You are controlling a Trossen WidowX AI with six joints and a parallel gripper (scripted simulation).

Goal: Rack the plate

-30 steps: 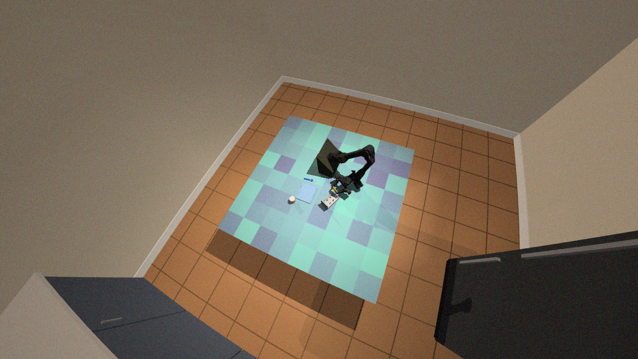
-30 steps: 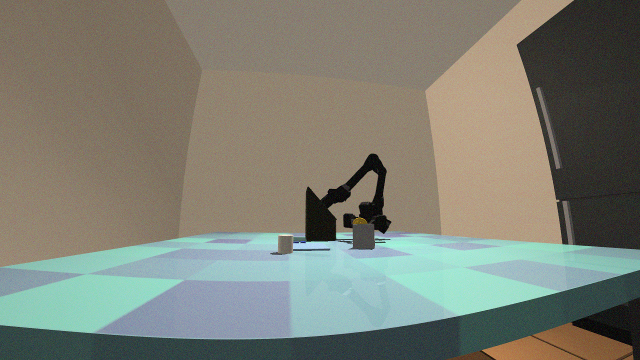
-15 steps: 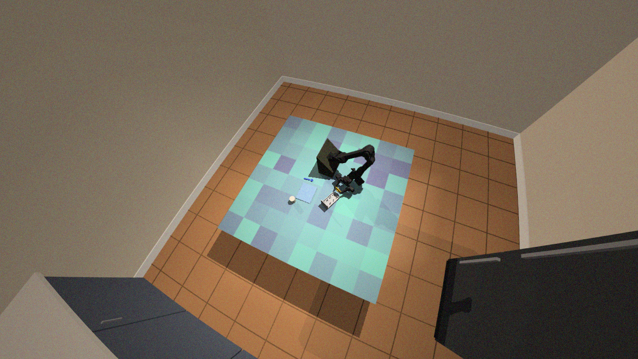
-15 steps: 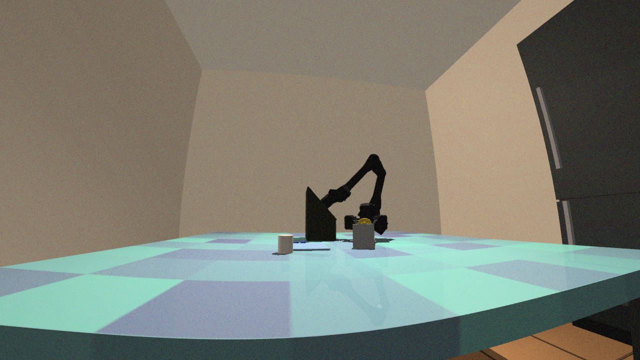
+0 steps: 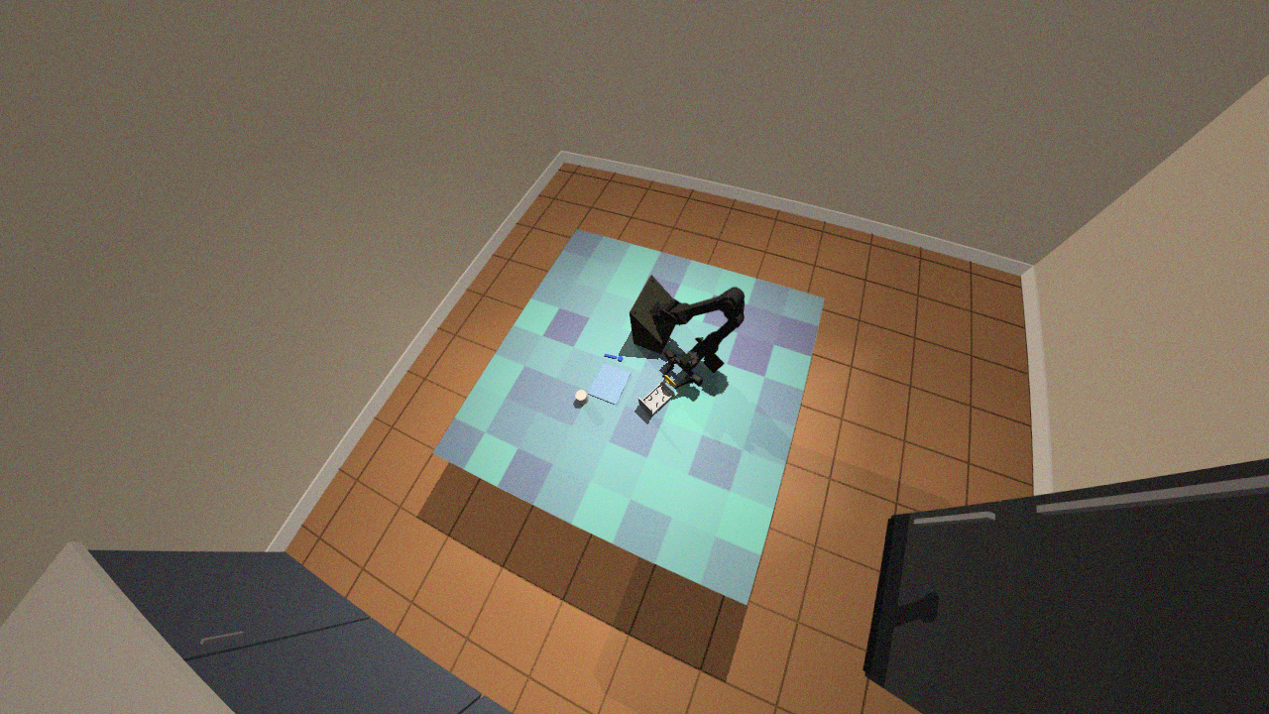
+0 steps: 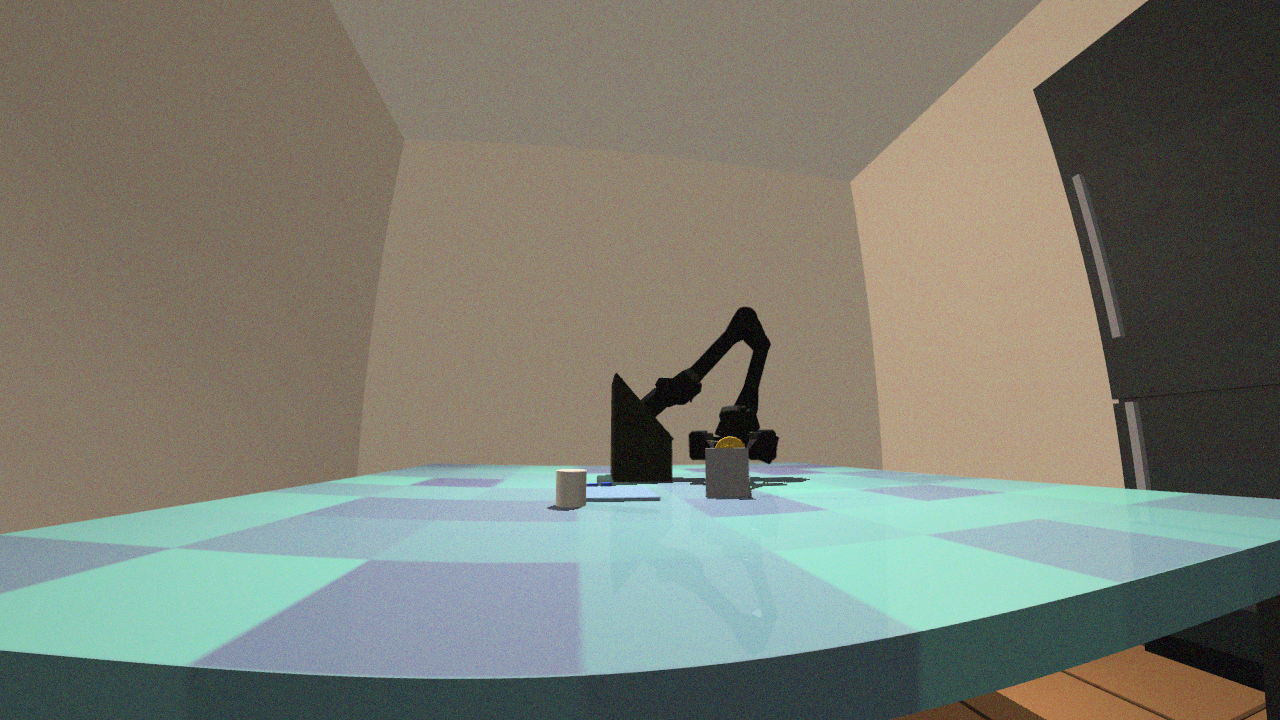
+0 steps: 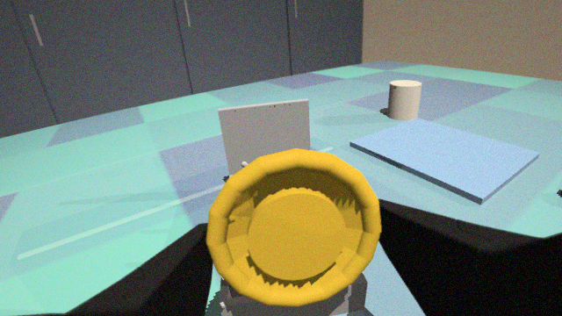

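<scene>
Yellow plate [image 5: 669, 381] [image 6: 730, 442] [image 7: 296, 233] is clamped btwn the fingers of the gripper [image 5: 676, 376] [image 6: 732, 444] [image 7: 292, 222], one dark finger on each side of its rim in the wrist view. Plate's held on edge, approx. upright, its hollow face to the wrist cam. It's at the near-arm end of the dish rack [image 5: 656, 399] [image 6: 727, 472] [image 7: 266, 132]; top view has it right by that end, ext. view shows only its upper part above the rack's grey end panel. Can't tell if it's in a slot or touching rails, as the plate hides most of the rack in the wrist view. Blue board [image 5: 609, 383] [image 6: 622, 493] [image 7: 443, 155] lies flat beside the rack, apart from it, w/ the cream cylinder [image 5: 581, 396] [image 6: 571, 488] [image 7: 404, 100] upright near its far corner. Small blue item [image 5: 613, 357] [image 6: 605, 483] is on the table [image 5: 656, 524] [image 6: 501, 617] [image 7: 101, 237] too, nr the board, on the arm-base side.
</scene>
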